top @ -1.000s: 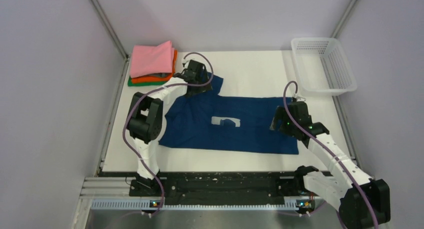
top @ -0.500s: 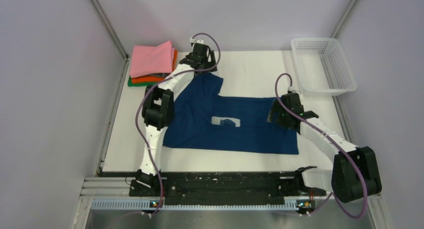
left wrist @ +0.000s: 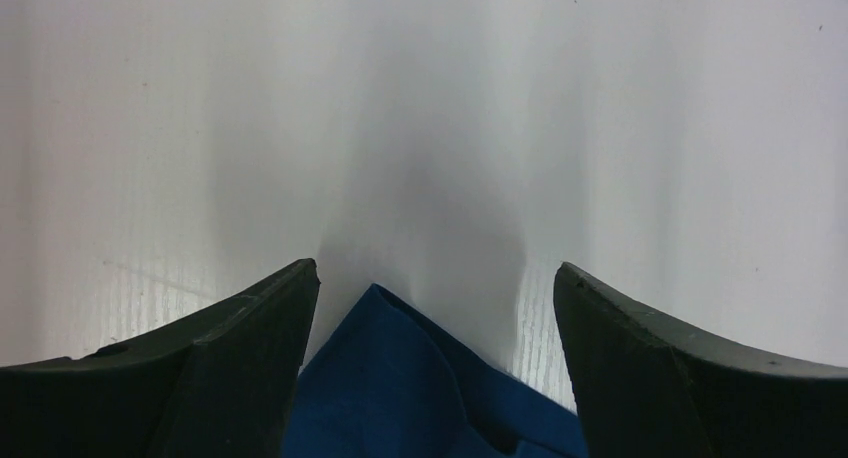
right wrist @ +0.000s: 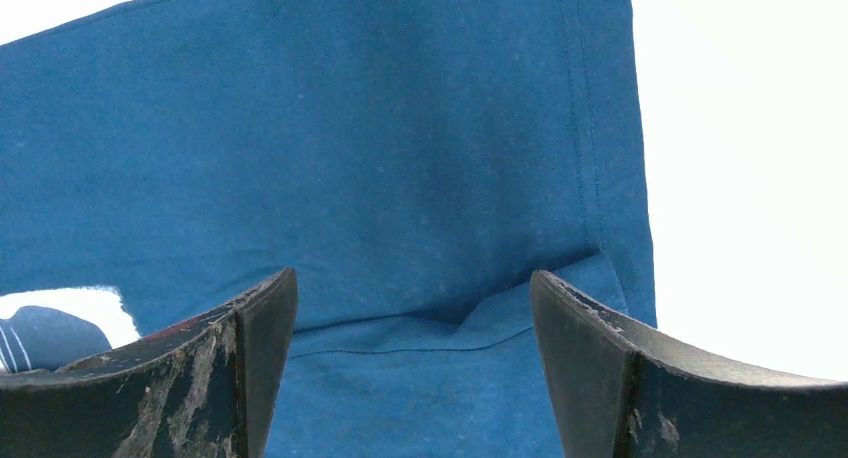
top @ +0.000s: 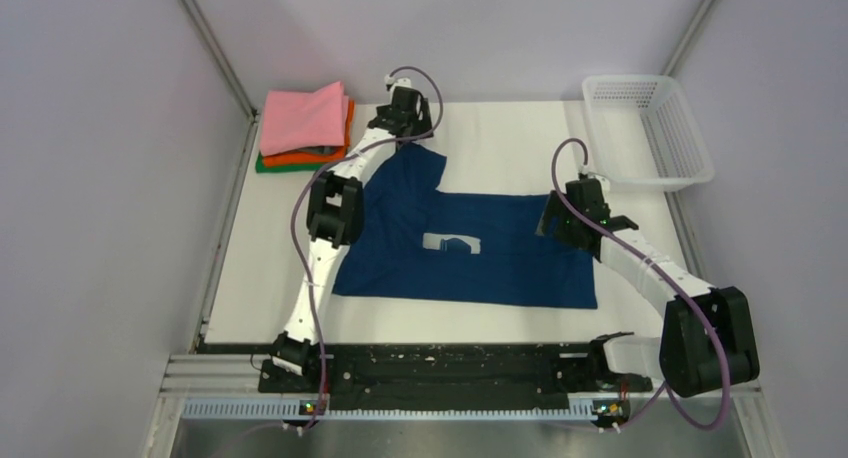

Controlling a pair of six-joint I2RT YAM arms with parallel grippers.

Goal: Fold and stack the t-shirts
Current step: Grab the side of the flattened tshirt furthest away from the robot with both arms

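A dark navy t-shirt (top: 470, 268) with a small white chest print (top: 451, 244) lies spread on the white table. My left gripper (top: 403, 128) is open at the shirt's far left sleeve; in the left wrist view (left wrist: 435, 288) the sleeve tip (left wrist: 400, 378) lies between the jaws. My right gripper (top: 562, 221) is open over the shirt's right hem; the right wrist view (right wrist: 412, 298) shows a folded hem edge (right wrist: 450, 328) between its jaws. Folded pink (top: 302, 116), orange (top: 300, 158) and green (top: 268, 165) shirts are stacked at the far left corner.
A white mesh basket (top: 648, 130) stands at the far right corner. Grey walls close in the table on both sides and the back. The black rail (top: 440, 370) with the arm bases runs along the near edge.
My left arm stretched out farther, moving its gripper from over the sleeve to the sleeve's far tip. My right gripper shifted a little farther along the shirt's right hem.
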